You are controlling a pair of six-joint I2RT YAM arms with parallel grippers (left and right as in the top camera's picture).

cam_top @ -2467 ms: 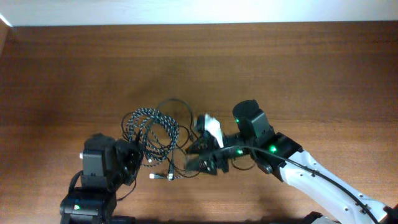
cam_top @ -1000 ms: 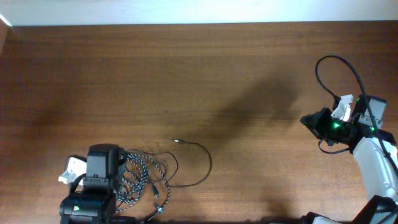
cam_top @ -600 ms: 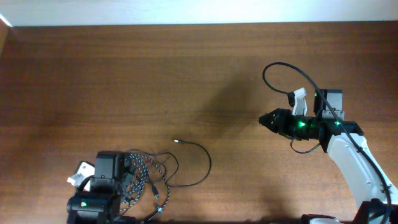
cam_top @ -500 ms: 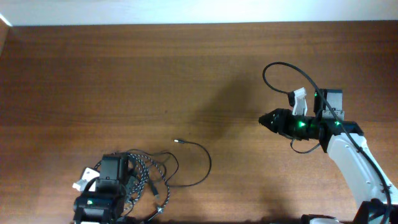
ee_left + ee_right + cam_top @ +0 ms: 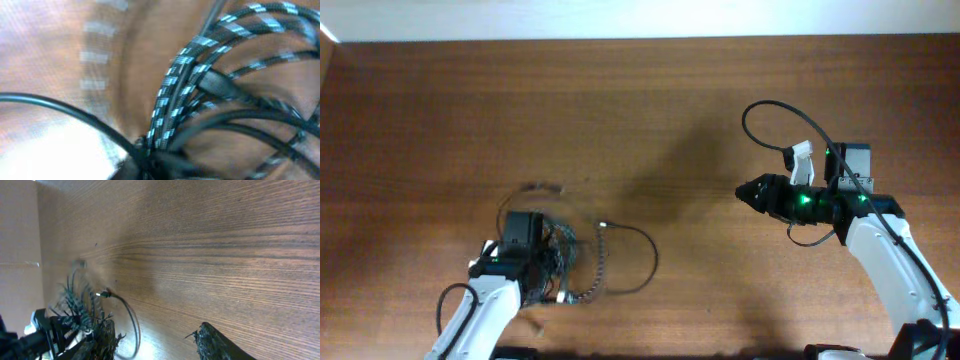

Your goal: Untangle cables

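Up from the near table (image 5: 620,110) edge comes the left arm (image 5: 470,310), dragging the cables (image 5: 560,265) along; right arm (image 5: 880,260) has moved away to the right and lower. The left tool (image 5: 548,258) is clamped on the cables, with the braided cord (image 5: 170,100) and darker strands pinched together in its wrist view. They sit low-left on the table, blurred, probably mid-swing. The black cord (image 5: 651,262) loops out rightward, its plug (image 5: 603,226) curling back left. The right tool (image 5: 744,192) hovers well apart to the right, tip facing the cables; can't tell if open or closed. Left arm nearer; the right would have to reach left for that free loop
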